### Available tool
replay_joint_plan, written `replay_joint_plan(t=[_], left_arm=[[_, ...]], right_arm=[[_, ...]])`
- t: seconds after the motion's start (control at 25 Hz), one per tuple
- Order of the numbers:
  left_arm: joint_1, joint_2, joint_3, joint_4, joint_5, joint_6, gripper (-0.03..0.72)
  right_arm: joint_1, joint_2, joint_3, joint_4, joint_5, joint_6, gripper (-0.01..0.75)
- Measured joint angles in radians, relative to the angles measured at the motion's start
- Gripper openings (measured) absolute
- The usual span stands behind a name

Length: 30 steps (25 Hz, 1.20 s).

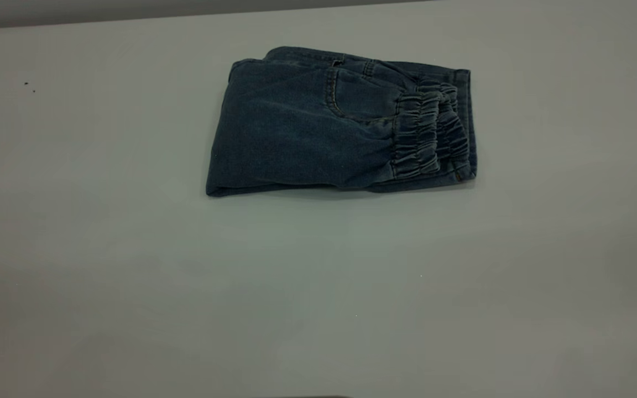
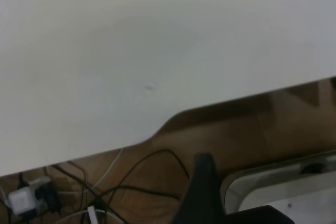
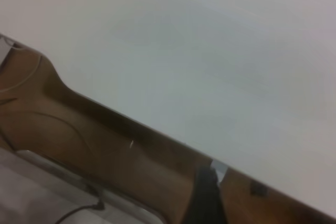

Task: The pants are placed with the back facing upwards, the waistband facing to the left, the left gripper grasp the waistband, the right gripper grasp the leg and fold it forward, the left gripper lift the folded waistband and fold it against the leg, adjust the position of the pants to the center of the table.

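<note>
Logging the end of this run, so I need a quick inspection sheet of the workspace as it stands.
Surface: table pale grey, a few tiny dark specks.
Job's things: pants folded into a compact stack, waistband on top at the right, toward the far side of the table.
Clutter: nothing seen.
Hands: left hand and right hand both off the table edge, away from the pants.
Cables: loose wires and a plug on the floor.
Surroundings: brown floor.

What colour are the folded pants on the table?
The pants are dark blue denim with a gathered waistband; the exterior view shows them best.
</note>
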Motion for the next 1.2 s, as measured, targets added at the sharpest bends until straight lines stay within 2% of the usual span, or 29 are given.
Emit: replay_joint_plan(t=[0.92, 1.04, 1.2], left_arm=[[0.0, 0.0, 0.002, -0.015, -0.014, 0.039, 0.57], [0.026, 0.0, 0.002, -0.015, -0.014, 0.039, 0.57], [0.107, -0.009, 0.002, -0.015, -0.014, 0.039, 0.57]], right_arm=[[-0.014, -0.019, 0.007, 0.008, -0.013, -0.011, 0.488], [-0.112, -0.035, 0.007, 0.009, -0.013, -0.011, 0.488], [-0.307, -0.08, 0.007, 0.009, -0.013, -0.011, 0.488]])
